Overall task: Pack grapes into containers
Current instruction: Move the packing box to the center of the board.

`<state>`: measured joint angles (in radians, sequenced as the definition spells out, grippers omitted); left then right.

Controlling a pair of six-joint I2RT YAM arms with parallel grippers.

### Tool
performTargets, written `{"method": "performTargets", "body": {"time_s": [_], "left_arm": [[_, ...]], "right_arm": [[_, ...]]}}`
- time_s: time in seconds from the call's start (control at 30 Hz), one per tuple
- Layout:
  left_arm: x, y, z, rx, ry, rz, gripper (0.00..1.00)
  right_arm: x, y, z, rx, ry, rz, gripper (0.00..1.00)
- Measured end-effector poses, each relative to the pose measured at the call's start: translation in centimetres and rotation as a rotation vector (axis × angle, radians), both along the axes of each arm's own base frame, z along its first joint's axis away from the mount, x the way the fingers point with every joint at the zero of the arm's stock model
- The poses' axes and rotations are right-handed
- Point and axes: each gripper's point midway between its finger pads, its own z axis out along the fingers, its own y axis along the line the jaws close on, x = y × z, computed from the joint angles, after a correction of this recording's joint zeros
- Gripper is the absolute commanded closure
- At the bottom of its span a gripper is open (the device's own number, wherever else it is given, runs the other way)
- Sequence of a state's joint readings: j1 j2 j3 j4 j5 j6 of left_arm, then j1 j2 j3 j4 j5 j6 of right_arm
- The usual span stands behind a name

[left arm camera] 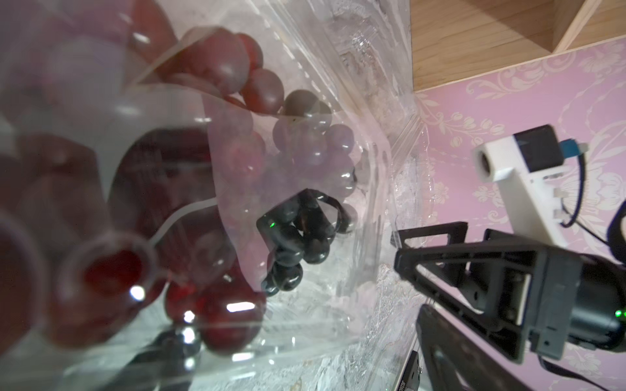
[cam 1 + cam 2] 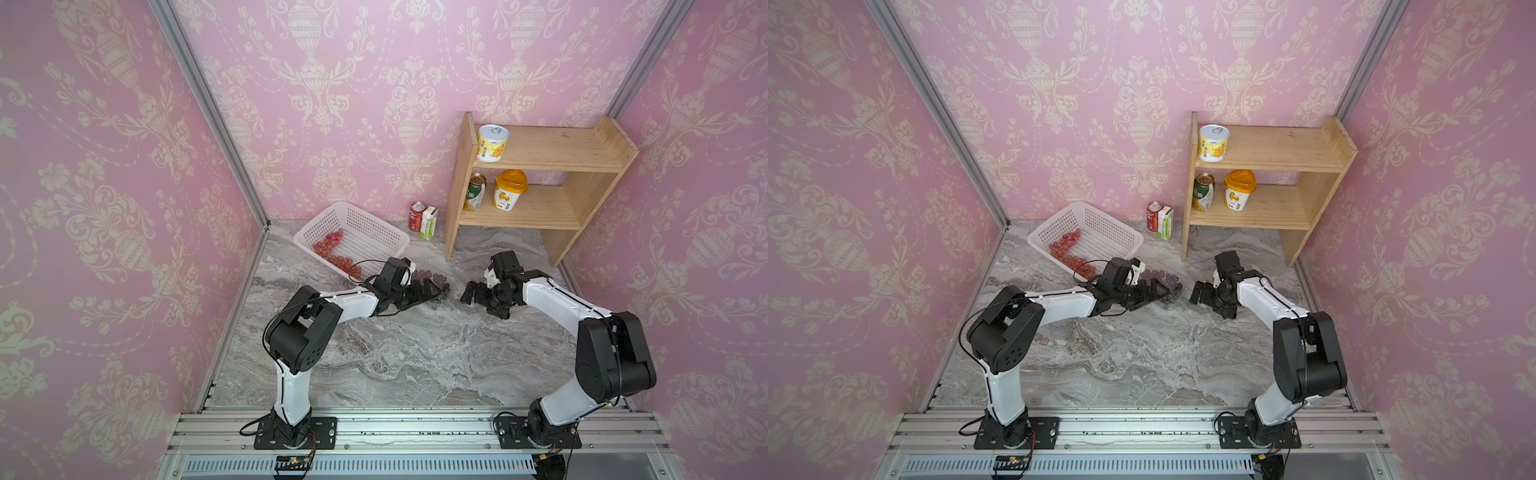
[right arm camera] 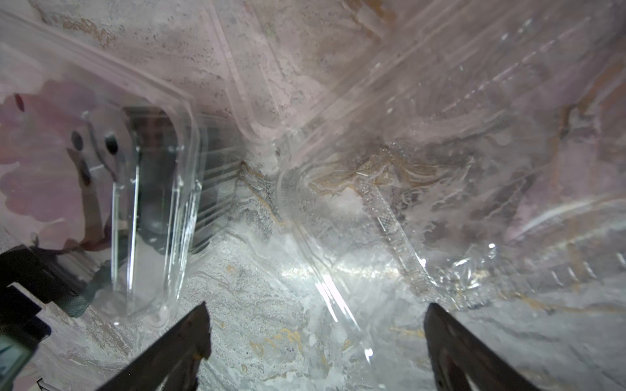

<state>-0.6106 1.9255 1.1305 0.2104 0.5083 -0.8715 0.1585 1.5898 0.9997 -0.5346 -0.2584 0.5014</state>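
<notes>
Left gripper (image 2: 426, 291): you have its jaws spread wide over the clear plastic clamshell container (image 1: 342, 78) at mid-table; contact unclear. Inside the container: dark red and near-black grape bunches (image 1: 298, 243). Right gripper (image 3: 316, 311): jaws apart, empty, just beside the container. Light pink-red grapes (image 2: 330, 245) lie in the white perforated plastic basket (image 2: 374, 224).

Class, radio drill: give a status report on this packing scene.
Left gripper open over container. Right gripper open beside it. Dark grapes inside; pink grapes in basket. Nothing blocking.

Grapes (image 2: 328, 246) in basket (image 2: 376, 217), container (image 2: 452, 289) just before basket, shelf (image 2: 544, 149) behind at right
</notes>
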Motion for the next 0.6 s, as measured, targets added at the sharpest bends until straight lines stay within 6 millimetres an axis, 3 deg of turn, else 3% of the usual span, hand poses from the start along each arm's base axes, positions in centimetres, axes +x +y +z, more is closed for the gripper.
{"method": "performTargets", "body": {"time_s": [0.13,0.23,0.43,0.6], "left_arm": [[-0.2,0.7,0.8,0.017,-0.021,-0.008,0.01],[-0.7,2.3,2.3,0.040,-0.049,-0.002,0.01],[-2.0,5.5,7.4,0.063,-0.153,0.013,0.01],[-2.1,9.3,10.9,0.092,-0.227,0.074,0.01]], "right_arm": [[-0.8,0.8,-0.7,0.025,0.021,0.007,0.00],[-1.3,2.4,-0.7,0.030,0.018,0.043,0.00],[-2.1,5.3,0.7,0.049,-0.017,0.104,0.00],[-2.6,6.2,2.1,0.040,-0.042,0.125,0.00]]}}
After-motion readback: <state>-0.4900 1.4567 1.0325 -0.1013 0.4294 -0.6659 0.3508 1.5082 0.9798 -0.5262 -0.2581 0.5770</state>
